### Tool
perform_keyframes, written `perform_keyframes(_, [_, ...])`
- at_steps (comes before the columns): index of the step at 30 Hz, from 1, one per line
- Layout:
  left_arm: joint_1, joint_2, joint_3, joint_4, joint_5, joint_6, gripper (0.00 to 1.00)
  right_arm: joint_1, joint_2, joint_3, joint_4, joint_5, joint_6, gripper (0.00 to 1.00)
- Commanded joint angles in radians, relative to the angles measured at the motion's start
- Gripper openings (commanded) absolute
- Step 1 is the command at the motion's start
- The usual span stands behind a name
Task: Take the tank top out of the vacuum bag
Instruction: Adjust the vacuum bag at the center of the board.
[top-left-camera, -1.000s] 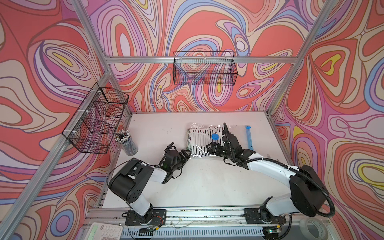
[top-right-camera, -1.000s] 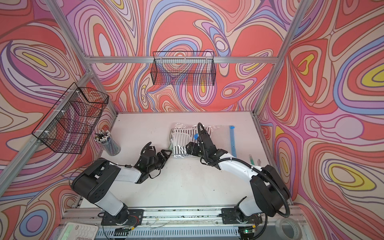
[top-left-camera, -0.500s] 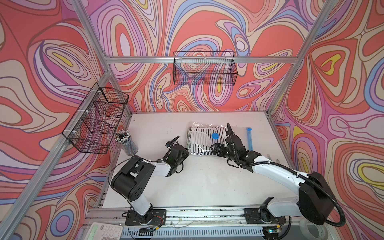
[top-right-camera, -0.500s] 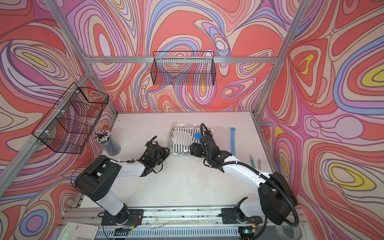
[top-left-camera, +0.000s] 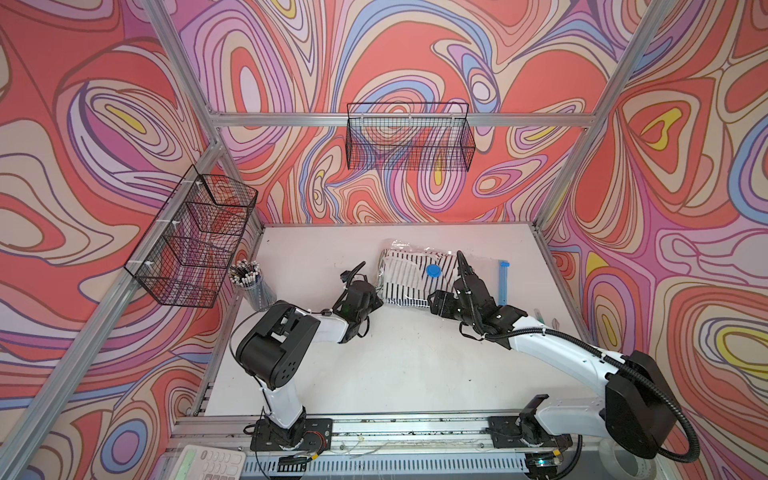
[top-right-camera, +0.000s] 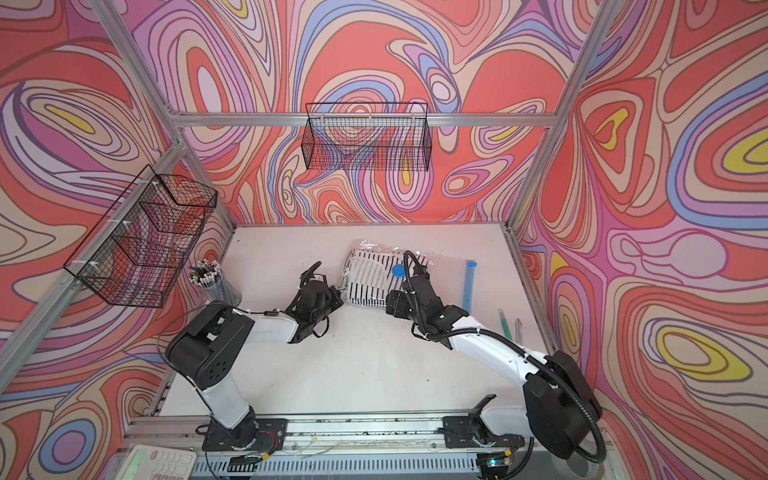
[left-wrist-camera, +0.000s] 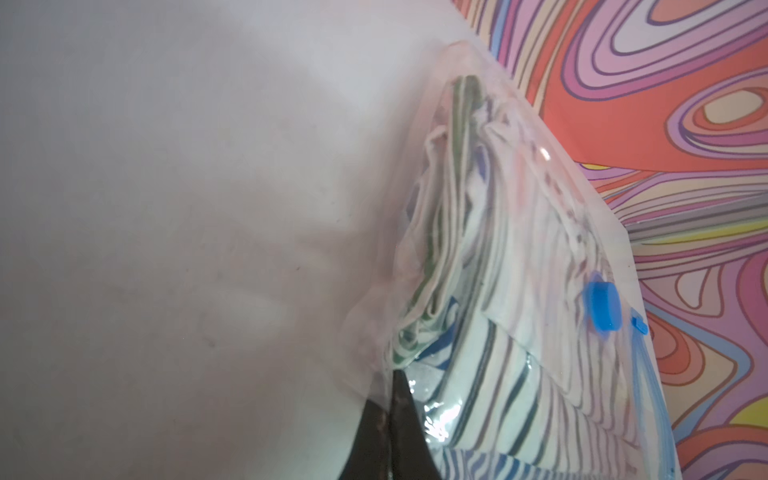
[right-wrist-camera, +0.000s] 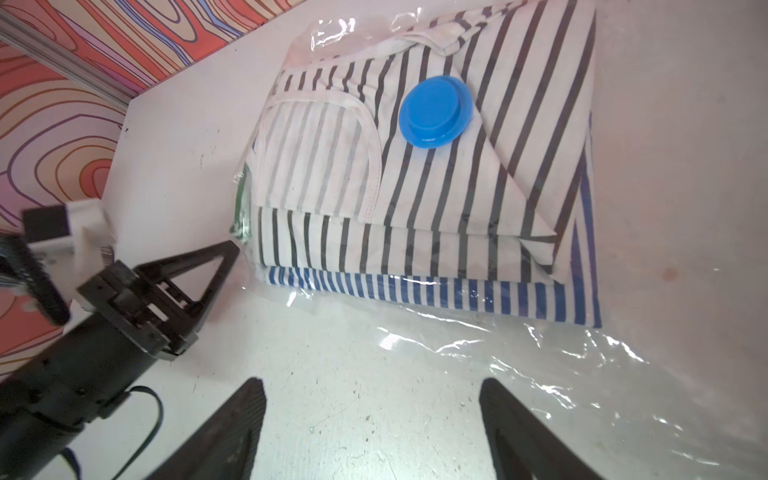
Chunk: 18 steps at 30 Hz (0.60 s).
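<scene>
Left tool (left-wrist-camera: 395, 376) pinched shut on a corner of the clear plastic vacuum bag (right-wrist-camera: 519, 345) — striped folded clothes (right-wrist-camera: 457, 232) inside. Right tool (right-wrist-camera: 372, 382) wide, empty, beside its edge.

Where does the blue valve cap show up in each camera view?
Top view: valve cap, just right of centre.
Top view: valve cap, near centre.
Left wrist: valve cap, right side, seen from the side.
Right wrist: valve cap, upper middle, face-on.
Shared landmark: the black-striped top directly under it.
</scene>
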Motion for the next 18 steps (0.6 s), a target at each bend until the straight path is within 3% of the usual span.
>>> perform_keyframes(1, [-0.002, -0.116, 0.104, -0.151, -0.071, 0.257, 0.0, -0.004, -0.031, -0.015, -0.035, 0.044, 0.004, 0.91])
perform_keyframes(4, [-0.002, -0.163, 0.172, -0.226, -0.112, 0.406, 0.0, -0.004, -0.038, -0.022, -0.03, 0.063, 0.016, 0.98])
perform_keyframes(11, [-0.007, -0.239, 0.299, -0.291, -0.189, 0.614, 0.0, -0.004, -0.007, -0.018, -0.002, 0.072, 0.033, 0.98])
perform_keyframes(18, [-0.099, -0.372, 0.387, -0.299, -0.291, 0.803, 0.0, -0.007, 0.002, 0.001, 0.006, 0.059, 0.045, 0.98])
